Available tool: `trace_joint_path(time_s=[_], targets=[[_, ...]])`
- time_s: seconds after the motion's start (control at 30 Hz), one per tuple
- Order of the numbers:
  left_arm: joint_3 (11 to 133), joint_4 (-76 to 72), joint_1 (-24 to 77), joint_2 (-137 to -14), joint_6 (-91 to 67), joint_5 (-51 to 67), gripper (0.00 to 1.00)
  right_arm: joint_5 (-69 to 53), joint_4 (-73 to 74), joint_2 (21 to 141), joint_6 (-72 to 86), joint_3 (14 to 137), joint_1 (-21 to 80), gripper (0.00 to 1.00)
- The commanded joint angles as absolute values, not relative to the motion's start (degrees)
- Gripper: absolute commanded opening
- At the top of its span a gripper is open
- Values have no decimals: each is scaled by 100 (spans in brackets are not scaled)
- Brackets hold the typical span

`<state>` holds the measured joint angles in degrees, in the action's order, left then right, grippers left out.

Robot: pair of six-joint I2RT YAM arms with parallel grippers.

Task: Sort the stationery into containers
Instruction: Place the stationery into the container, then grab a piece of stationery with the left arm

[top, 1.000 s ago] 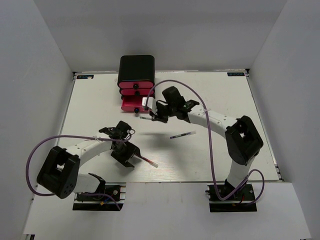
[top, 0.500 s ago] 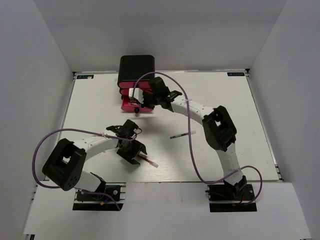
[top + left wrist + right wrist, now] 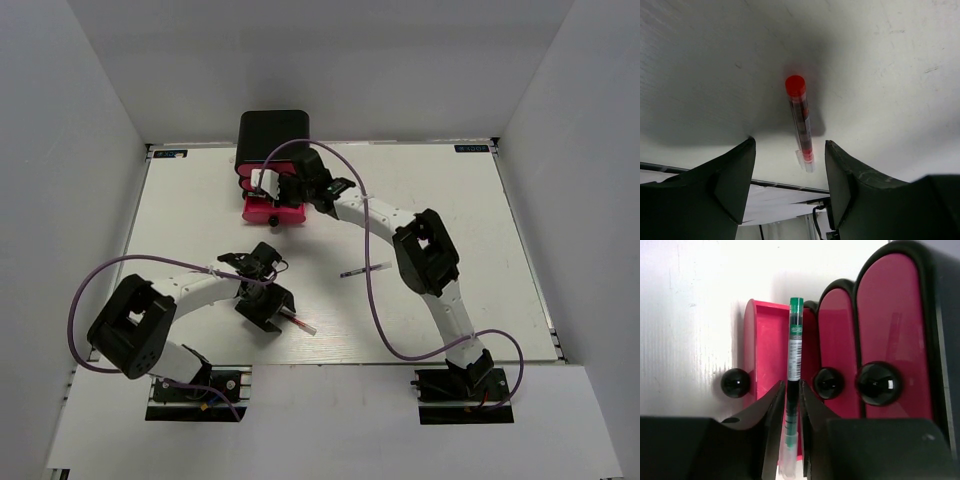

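My right gripper (image 3: 791, 390) is shut on a green pen (image 3: 795, 345) and holds it over the pulled-out bottom pink-red drawer (image 3: 767, 355). In the top view this gripper (image 3: 285, 192) hovers at the drawer (image 3: 270, 213) in front of the black cabinet (image 3: 272, 132). The two upper drawers (image 3: 890, 315) are closed. My left gripper (image 3: 790, 147) is open, its fingers on either side of the near end of a thin red pen (image 3: 801, 117) lying on the table. In the top view this gripper (image 3: 268, 305) is next to the red pen (image 3: 298, 322). A thin dark pen (image 3: 363, 270) lies mid-table.
The white table (image 3: 450, 220) is walled by white panels on three sides. The right arm's purple cable (image 3: 370, 260) loops above the dark pen. The table's near edge (image 3: 330, 364) runs just behind the left gripper.
My right gripper has swung left and farther back with the green pen, from just right of the drawers to over the open bottom drawer. My left gripper has shifted slightly right toward the red pen.
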<state>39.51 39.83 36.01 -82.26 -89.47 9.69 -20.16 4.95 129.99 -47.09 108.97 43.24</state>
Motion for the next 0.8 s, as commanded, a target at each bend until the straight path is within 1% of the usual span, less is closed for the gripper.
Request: trace_joint_path(time_s=[0.0, 0.1, 0.17, 0.27, 0.37, 0.43, 0.47, 0.5, 0.53, 0.57, 0.63, 0.67, 0.7, 0.73, 0.77], targets=[[4122, 4025, 3665, -8244, -9035, 844, 67, -2188, 211, 13069, -4808, 10934, 4315, 25], [4122, 4025, 3718, -8296, -9088, 844, 65, -2215, 106, 12990, -4772, 10785, 4315, 30], [4122, 4025, 3718, -8297, -9088, 844, 64, -2250, 62, 12841, -4711, 10688, 4289, 30], [4236, 4025, 3779, -8411, -9141, 791, 63, -2338, -158, 12569, -4580, 10424, 4263, 33], [4236, 4078, 3902, -8411, -9202, 581, 54, -2566, -412, 12018, -4246, 10047, 4184, 33], [4289, 4131, 3902, -8411, -9202, 528, 47, -2663, -527, 11665, -3947, 9537, 4070, 33], [4289, 4131, 3955, -8472, -9202, 527, 45, -2733, -693, 11419, -3711, 9118, 4026, 33], [4289, 4200, 3955, -8551, -9202, 527, 44, -2803, -747, 11286, -3648, 8966, 3956, 34], [4350, 4201, 3955, -8604, -9202, 527, 42, -2865, -799, 10911, -3578, 8678, 3877, 34], [4351, 4201, 4016, -8604, -9202, 527, 42, -2891, -922, 10785, -3490, 8510, 3859, 34], [4351, 4201, 4017, -8788, -9202, 527, 42, -2979, -975, 10557, -3376, 7957, 3736, 40], [4351, 4114, 4017, -8841, -9202, 527, 40, -3006, -976, 10199, -3366, 7832, 3640, 43], [4351, 4052, 4078, -8894, -9202, 527, 38, -2962, -949, 10100, -3366, 7509, 3613, 59], [4351, 4052, 4078, -8982, -9202, 527, 32, -2892, -906, 9872, -3375, 7401, 3595, 76], [4351, 3991, 4078, -8982, -9202, 527, 28, -2822, -888, 9687, -3349, 7296, 3516, 90]])
